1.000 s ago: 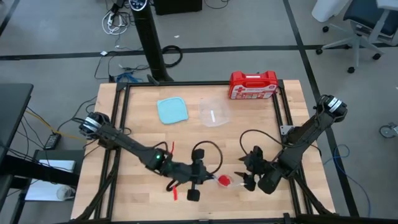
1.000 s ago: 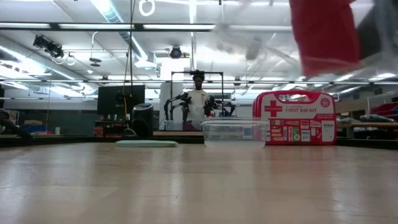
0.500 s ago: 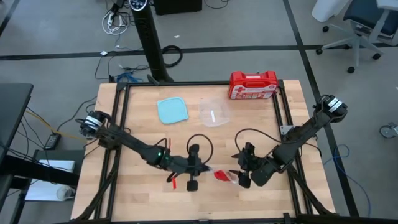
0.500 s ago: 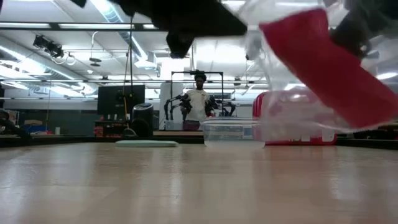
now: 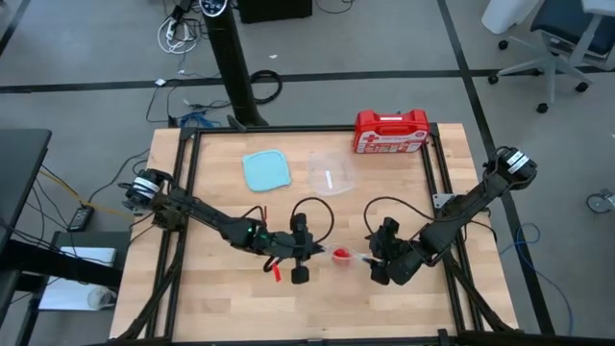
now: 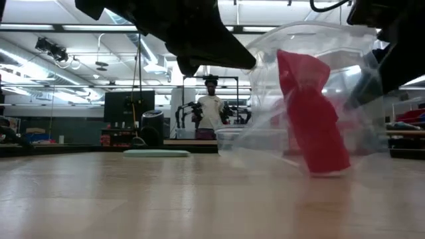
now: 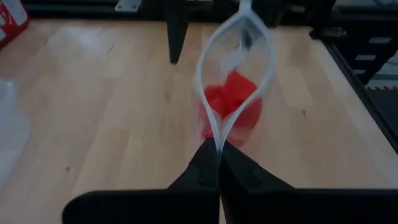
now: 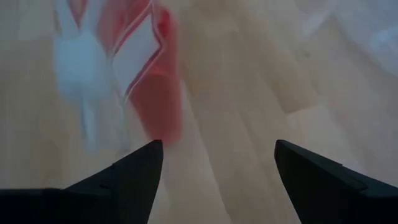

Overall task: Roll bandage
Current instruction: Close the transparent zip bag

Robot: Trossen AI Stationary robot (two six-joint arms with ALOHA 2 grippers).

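Note:
The red bandage (image 5: 340, 255) sits bunched inside a clear plastic bag (image 6: 312, 73) at the table's near middle. In the low view the bandage (image 6: 309, 119) stands nearly upright, with its lower end on the tabletop. My left gripper (image 5: 307, 253) is just left of the bag and shut on the bag's rim. The bag's mouth gapes in a loop in the left wrist view, with the bandage (image 7: 231, 99) down inside. My right gripper (image 5: 371, 261) is open just right of the bag. Nothing lies between its fingers (image 8: 143, 171), and the bandage (image 8: 155, 87) shows blurred beyond them. My left gripper pinches the clear bag's rim (image 7: 217, 146) between its two shut fingers, at one end of the open mouth. The fingers come from the table's left, slanting a little downward. The bag hangs from the hold, and its bottom with the bandage (image 6: 327, 169) rests on the table.
A red first-aid case (image 5: 391, 132) stands at the far edge. A pale blue square lid (image 5: 266, 170) and a clear container (image 5: 330, 173) lie in front of it. Black rails (image 5: 188, 183) run along the table's sides. A person (image 6: 211, 106) stands in the room behind.
My left gripper has sunk and gone a little toward the table's far edge, staying shut on the bag. The bag with the bandage has come down from the air until its bottom rests on the table. My right gripper has drifted a little left toward the bag, still open.

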